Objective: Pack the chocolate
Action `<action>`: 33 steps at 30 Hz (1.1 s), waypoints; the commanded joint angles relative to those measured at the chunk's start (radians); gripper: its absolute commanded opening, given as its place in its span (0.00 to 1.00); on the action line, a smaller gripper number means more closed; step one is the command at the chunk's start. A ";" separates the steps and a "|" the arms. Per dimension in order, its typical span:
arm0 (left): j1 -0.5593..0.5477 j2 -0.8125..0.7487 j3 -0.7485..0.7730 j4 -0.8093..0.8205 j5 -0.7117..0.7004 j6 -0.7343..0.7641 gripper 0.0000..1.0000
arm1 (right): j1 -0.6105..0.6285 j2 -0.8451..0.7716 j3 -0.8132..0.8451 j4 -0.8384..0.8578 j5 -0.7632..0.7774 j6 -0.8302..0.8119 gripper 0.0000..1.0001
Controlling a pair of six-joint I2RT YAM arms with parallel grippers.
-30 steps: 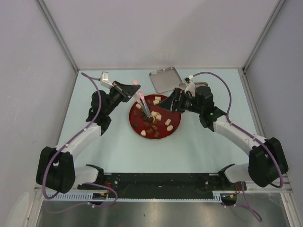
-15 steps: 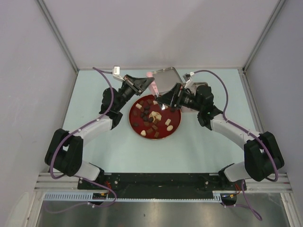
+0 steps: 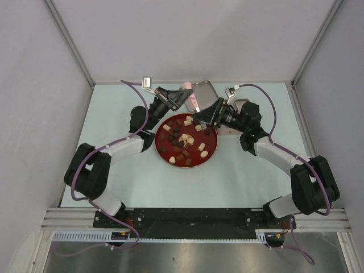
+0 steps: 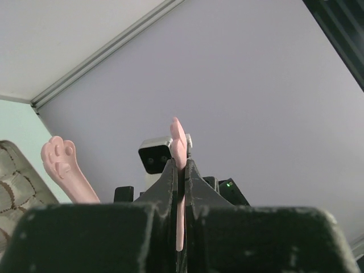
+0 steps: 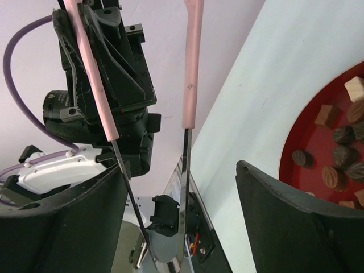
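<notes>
The chocolate lies as several brown, dark and cream pieces on the red plate; some pieces also show in the right wrist view. Behind the plate, my left gripper is shut on one pink arm of the tongs, which stands pinched between its jaws. The tongs' other pink tip sticks out to the left. My right gripper faces it, open, with the tongs' metal end between its wide fingers and a gap on both sides.
An open silver tin lid lies at the back of the table, just behind the two grippers. The red plate sits below the right fingers. Enclosure walls stand on three sides.
The left arm has carried the tongs from over the plate to the back, towards the tin lid. The right gripper has moved in around the tongs' metal end and its fingers have narrowed a little.
</notes>
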 commanded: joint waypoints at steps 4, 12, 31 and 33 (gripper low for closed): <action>-0.019 0.033 0.073 0.172 0.026 -0.047 0.00 | -0.017 0.022 -0.002 0.160 -0.072 0.059 0.73; -0.027 0.061 0.099 0.192 0.058 -0.055 0.00 | -0.047 0.037 -0.002 0.242 -0.114 0.088 0.57; -0.008 -0.049 0.067 0.037 0.072 0.143 0.57 | -0.077 -0.022 -0.001 0.089 -0.141 -0.061 0.18; 0.003 -0.096 0.055 -0.007 0.066 0.200 0.70 | -0.080 -0.032 -0.002 0.066 -0.141 -0.084 0.17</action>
